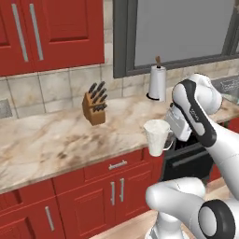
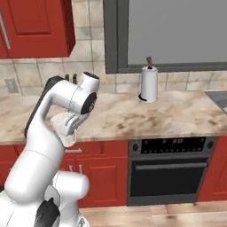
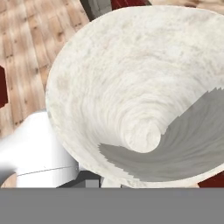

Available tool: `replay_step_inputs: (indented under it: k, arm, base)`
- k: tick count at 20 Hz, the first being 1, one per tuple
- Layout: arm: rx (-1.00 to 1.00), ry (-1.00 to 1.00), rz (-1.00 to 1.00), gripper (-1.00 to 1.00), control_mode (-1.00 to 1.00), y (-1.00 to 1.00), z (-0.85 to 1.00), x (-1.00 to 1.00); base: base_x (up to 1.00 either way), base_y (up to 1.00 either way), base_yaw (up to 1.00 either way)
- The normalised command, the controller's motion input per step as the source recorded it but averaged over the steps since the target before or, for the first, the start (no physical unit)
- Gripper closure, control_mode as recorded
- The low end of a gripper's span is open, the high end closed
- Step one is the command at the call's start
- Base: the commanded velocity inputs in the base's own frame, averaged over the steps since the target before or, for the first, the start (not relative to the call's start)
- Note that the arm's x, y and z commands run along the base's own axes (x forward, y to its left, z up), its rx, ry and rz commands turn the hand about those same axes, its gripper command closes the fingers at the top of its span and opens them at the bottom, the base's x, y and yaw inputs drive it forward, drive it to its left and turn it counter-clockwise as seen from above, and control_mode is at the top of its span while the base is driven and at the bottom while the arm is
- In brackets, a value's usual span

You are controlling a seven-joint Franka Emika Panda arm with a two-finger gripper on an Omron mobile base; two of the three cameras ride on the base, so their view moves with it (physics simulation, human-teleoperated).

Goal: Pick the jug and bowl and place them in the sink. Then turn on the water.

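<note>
My gripper (image 1: 171, 136) is shut on the jug (image 1: 156, 136), a small white tapered pitcher, holding it by its side. The jug hangs upright in the air at the counter's front edge, above the red drawers. From the right base view the jug (image 2: 62, 127) is half hidden behind my forearm. The hand view looks straight down into the jug's pale inside (image 3: 131, 87), with the wood floor beyond its rim. A dark grey corner of the sink (image 2: 220, 98) shows at the counter's far right. The bowl and the water are out of view.
A wooden knife block (image 1: 94, 103) stands at the back of the marble counter (image 1: 56, 135). A paper towel roll (image 2: 149, 84) stands under the window. A black oven (image 2: 170, 170) sits below the counter, between the jug and the sink.
</note>
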Motion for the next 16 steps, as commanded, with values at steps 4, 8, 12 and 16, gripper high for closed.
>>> replay_step_inputs:
  k: [4,8,12,16]
  arm:
    - [0.00,0.00,0.00,1.00,1.00,0.00,0.00,0.00]
    - [0.00,0.00,0.00,1.00,1.00,0.00,0.00,0.00]
    - [0.00,0.00,0.00,1.00,1.00,0.00,0.00,0.00]
    - [0.00,0.00,0.00,1.00,1.00,0.00,0.00,0.00]
  base:
    - [0.64,-0.98,0.32]
    - [0.47,-1.00,0.31]
    - [0.27,-1.00,0.26]
    - [0.18,-1.00,0.21]
